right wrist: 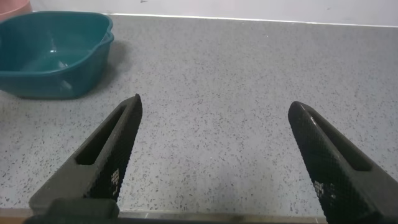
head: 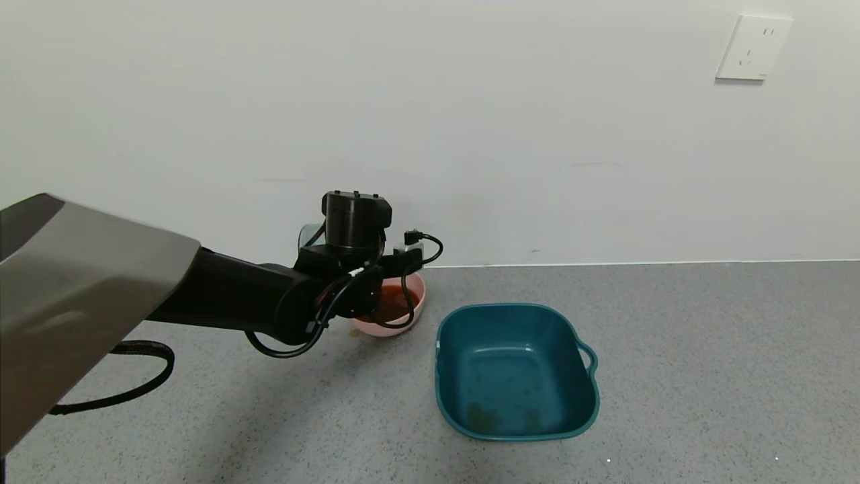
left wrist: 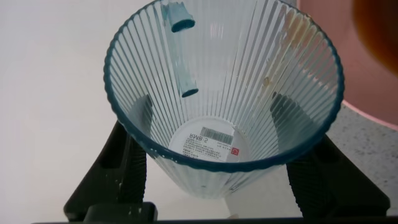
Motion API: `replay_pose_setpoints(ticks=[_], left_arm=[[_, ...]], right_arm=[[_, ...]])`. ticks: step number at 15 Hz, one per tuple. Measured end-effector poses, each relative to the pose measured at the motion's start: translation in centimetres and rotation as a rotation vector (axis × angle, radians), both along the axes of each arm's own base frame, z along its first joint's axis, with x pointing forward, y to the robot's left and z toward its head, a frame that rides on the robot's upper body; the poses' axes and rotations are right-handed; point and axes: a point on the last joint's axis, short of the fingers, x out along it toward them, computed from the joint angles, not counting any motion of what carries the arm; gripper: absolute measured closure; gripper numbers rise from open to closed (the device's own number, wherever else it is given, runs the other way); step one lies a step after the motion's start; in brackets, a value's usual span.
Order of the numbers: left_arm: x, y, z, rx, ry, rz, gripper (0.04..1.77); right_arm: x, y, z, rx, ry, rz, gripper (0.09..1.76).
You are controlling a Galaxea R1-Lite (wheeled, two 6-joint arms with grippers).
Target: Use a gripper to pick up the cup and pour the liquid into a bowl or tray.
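Observation:
My left gripper [head: 342,263] is shut on the cup [left wrist: 217,93], a ribbed pale blue-green tumbler. The cup is tipped over just above the pink bowl [head: 411,310]. I look straight into its mouth, and it appears empty apart from a few drops. In the head view only a sliver of the cup [head: 309,235] shows behind the black housing. The red-brown liquid [head: 395,299] lies in the bowl. The bowl's rim [left wrist: 360,93] and the liquid [left wrist: 380,31] also show in the left wrist view. My right gripper [right wrist: 216,102] is open and empty, well above the grey speckled surface, outside the head view.
A dark teal square tub [head: 510,308] with a handle stands right of the bowl, with brownish stains on its bottom; it also shows in the right wrist view [right wrist: 50,78]. A white wall with a socket [head: 752,47] closes the back.

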Motion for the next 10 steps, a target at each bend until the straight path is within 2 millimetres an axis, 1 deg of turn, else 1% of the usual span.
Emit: replay_pose_setpoints(ticks=[4, 6, 10], left_arm=[[-1.0, 0.5, 0.2, -0.184, -0.054, 0.042, 0.54], [-1.3, 1.1, 0.6, -0.286, -0.095, 0.066, 0.54], [-1.4, 3.4, 2.1, -0.506, -0.197, 0.126, 0.54]], right_arm=[[0.0, 0.0, 0.0, 0.0, 0.0, 0.0, 0.14], [0.0, 0.0, 0.0, 0.0, 0.0, 0.0, 0.14], [0.0, 0.0, 0.0, 0.0, 0.0, 0.0, 0.14]])
